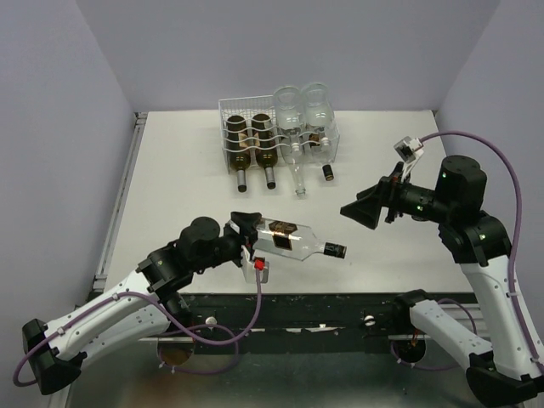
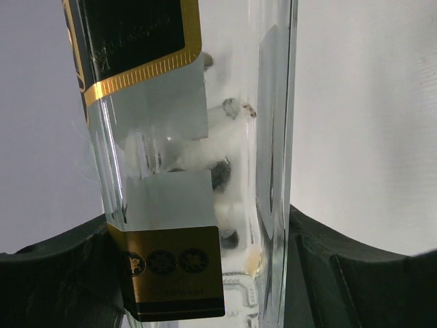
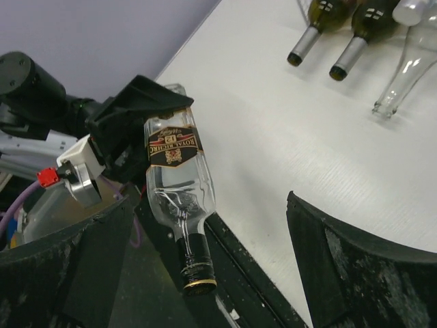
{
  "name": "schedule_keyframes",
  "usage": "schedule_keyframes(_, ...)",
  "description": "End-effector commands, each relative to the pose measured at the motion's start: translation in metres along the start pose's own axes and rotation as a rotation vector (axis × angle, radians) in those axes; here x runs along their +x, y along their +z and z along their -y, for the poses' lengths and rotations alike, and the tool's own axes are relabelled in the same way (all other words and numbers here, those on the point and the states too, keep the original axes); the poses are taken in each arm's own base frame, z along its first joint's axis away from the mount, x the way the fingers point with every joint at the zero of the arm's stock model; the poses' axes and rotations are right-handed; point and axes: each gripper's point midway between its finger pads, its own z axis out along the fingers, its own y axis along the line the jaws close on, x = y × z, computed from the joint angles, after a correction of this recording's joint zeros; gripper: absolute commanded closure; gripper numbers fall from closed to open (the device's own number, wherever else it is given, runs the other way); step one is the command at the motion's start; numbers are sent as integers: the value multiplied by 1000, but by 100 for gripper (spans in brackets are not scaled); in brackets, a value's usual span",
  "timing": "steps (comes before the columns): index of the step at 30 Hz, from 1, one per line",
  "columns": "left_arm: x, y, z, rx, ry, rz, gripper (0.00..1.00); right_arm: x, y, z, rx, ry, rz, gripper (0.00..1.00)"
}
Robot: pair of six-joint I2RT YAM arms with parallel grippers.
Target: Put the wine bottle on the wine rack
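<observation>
We have our left hand (image 1: 253,238) clamped on the base end of the wine bottle (image 1: 293,240), which lies level, well apart from the wine rack (image 1: 226,127) on its near side. Our right hand (image 1: 357,211) gapes wide and empty, off the rack's near right corner.

White arms (image 1: 109,316) with black joints, black fingers (image 3: 355,273), looping purple cables (image 1: 463,133).

The left gripper (image 3: 140,109) clamps the clear wine bottle (image 3: 176,184) by its base, neck pointing right; the right gripper (image 3: 210,205) stands with its fingers wide apart.
</observation>
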Motion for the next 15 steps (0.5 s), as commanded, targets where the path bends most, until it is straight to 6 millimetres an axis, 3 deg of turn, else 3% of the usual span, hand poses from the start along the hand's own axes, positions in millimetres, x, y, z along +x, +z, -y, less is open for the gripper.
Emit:
schedule_keyframes(1, -32, -5, -40, -121, 245, 118, 100, 35, -1, -11, -113, -19, -117, 1)
schedule_keyframes(10, -37, -3, -40, -113, 295, 142, 100, 61, 0, -10, -95, -9, -209, 2)
schedule_keyframes(15, -36, 0, -39, -108, 299, 138, 100, 91, 12, -13, -75, -46, -362, 7)
